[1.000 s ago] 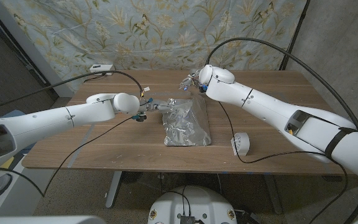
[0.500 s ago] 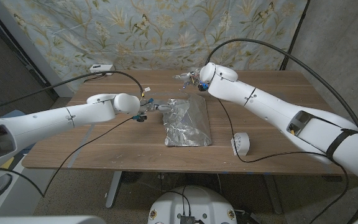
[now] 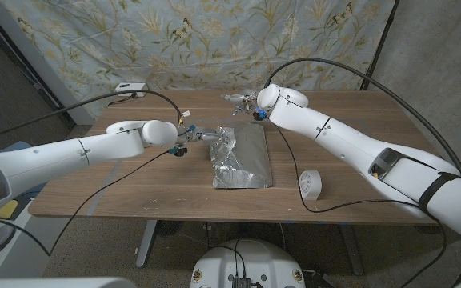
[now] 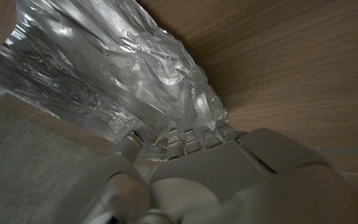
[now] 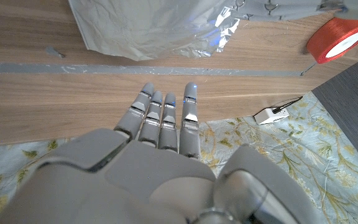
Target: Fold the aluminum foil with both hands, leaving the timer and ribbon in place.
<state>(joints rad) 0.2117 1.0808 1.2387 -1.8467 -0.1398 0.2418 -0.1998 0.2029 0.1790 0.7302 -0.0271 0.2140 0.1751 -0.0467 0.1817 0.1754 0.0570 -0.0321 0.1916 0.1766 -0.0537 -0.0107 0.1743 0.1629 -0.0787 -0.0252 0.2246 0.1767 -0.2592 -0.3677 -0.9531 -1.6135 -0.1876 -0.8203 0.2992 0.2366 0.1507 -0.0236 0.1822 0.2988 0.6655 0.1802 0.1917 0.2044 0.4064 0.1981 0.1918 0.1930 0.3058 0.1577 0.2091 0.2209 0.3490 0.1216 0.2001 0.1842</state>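
The aluminum foil lies crinkled and folded over at the middle of the table, and it also fills much of the left wrist view. My left hand rests open against its far left corner. My right hand hovers near the table's far edge, clear of the foil, fingers stretched out with nothing in them. The white timer stands near the front right. The red ribbon roll sits on the wood left of the foil.
A small white box with a cable sits at the table's far left corner, also seen in the right wrist view. Black cables cross the table beside both arms. A floral curtain hangs behind.
My right hand has risen a little near the back of the table. The raised foil flap has sunk lower. The left hand stays open.
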